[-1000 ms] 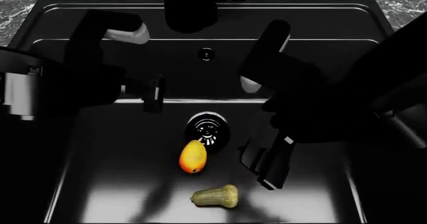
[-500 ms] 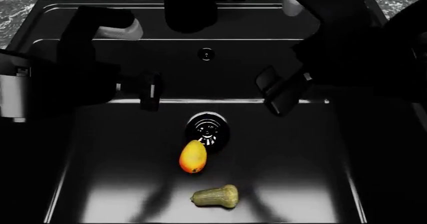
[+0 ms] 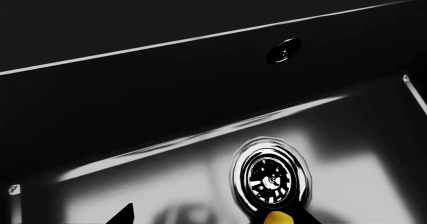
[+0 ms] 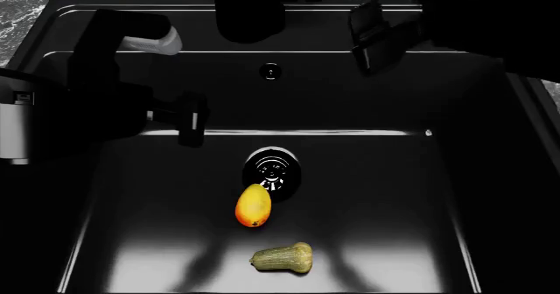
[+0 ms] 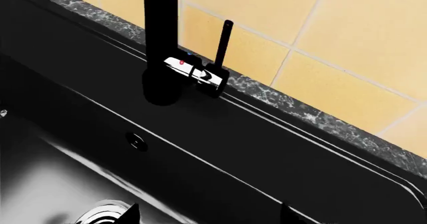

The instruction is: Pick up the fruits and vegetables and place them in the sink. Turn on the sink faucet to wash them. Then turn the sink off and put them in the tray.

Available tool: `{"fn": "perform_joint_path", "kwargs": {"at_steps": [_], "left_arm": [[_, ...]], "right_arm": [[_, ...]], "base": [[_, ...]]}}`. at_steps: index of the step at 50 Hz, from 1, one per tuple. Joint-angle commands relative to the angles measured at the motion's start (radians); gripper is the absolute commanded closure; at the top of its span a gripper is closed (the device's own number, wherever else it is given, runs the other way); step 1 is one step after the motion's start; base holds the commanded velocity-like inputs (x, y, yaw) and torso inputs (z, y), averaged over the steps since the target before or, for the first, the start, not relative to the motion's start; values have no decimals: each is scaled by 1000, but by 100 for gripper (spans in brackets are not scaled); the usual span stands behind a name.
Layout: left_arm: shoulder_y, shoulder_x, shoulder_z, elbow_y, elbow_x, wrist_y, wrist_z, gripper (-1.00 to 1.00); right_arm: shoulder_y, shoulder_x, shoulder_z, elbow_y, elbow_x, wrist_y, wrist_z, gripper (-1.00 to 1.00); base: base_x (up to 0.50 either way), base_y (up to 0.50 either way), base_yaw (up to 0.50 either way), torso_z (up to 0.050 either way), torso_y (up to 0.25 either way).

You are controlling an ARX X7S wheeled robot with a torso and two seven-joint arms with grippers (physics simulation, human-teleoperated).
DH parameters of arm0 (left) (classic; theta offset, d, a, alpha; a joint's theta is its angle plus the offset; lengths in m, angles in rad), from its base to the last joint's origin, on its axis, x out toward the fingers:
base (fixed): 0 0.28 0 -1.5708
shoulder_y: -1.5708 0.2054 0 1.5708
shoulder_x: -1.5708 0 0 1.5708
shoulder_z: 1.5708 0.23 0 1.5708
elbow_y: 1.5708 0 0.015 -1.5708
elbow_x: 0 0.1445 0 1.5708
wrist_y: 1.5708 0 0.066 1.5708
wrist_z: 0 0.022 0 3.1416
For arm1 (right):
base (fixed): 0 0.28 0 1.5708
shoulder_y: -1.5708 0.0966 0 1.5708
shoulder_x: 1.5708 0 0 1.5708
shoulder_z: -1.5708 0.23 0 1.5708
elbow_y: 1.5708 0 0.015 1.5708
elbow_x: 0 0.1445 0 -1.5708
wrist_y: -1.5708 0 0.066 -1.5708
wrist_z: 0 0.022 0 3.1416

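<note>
The mango point(image 4: 253, 205) lies on the floor of the sink point(image 4: 394, 202), just on the near side of the round drain point(image 4: 274, 170) and almost touching its rim. The squash point(image 4: 284, 258) lies closer to the sink's near edge, a little apart from the mango, with its bulbous end turned to the right. Both rest free, with no pincer touching them.

The left pincer point(image 4: 191, 119) hangs over the left part of the sink, above the line where the back wall meets the floor; whether its jaws stand wide or narrow cannot be told from the dark shapes, and it holds nothing that can be seen. In the left wrist view the drain point(image 3: 271, 177) lies in the lower part, right of the middle, and the top of the mango point(image 3: 279, 218) shows just at the picture's edge.

The right pincer point(image 4: 374, 34) is raised near the sink's back right edge, close to the faucet point(image 4: 249, 8); its opening cannot be told either. The right wrist view shows the faucet point(image 5: 162, 39) with its chrome-tipped lever point(image 5: 200, 74) on the back rim, before a strip of speckled counter point(image 5: 307, 111) and yellow wall tiles point(image 5: 360, 39).
</note>
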Motion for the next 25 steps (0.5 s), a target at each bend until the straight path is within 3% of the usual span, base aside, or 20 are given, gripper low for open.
{"fn": "perform_joint_path", "kwargs": {"at_steps": [1,25], "left_arm": [[-1,-9,-2,7,2,1,-5,-100],[3,-7,-4,8,22,6,7,-100]], "right_arm": [[-2,-26,25,60,-32,-71,18,-100],[14,-208,-35,255,-229,-156,-27,-100]], "base": [[0,0,0,0,0],[0,0,0,0,0]]}}
